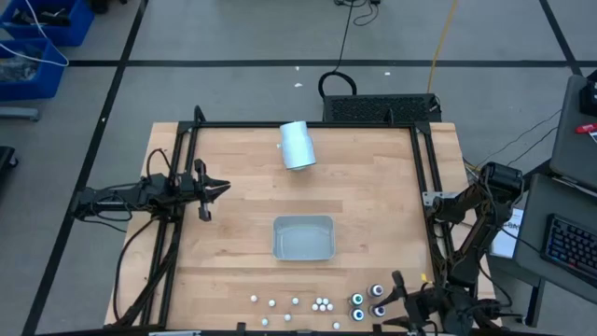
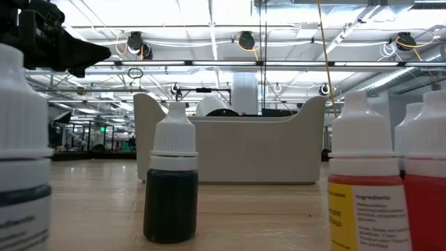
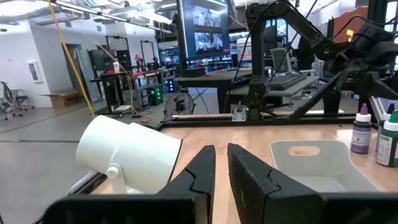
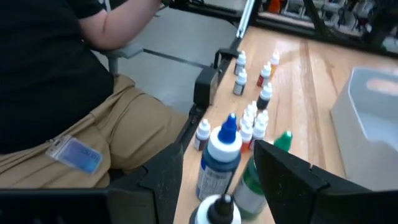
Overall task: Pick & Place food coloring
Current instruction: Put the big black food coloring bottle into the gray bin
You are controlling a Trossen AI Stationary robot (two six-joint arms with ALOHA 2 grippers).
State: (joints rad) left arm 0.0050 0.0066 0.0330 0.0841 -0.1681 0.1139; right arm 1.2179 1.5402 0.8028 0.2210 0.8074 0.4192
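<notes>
The food coloring bottles stand upright along the table's near edge: several small white-capped ones (image 1: pixel 296 301) and larger dark ones (image 1: pixel 367 304) to their right. My right gripper (image 1: pixel 399 291) hovers open at the larger group. In its wrist view its fingers (image 4: pixel 219 163) stand on either side of a blue-capped bottle (image 4: pixel 221 155), with a green-capped bottle (image 4: pixel 264 177) close by one finger and a black-topped one (image 4: pixel 214 211) nearest. Whether a finger touches any bottle I cannot tell. My left gripper (image 3: pixel 221 168) waits at the table's left side, slightly open with nothing between its fingers.
A grey tray (image 1: pixel 303 238) sits mid-table. A pale cylinder (image 1: pixel 298 146) lies on its side toward the far edge. A seated person (image 4: pixel 74 93) in a dark shirt is just beyond the near edge, next to the bottles. Bare wood lies between the tray and the bottles.
</notes>
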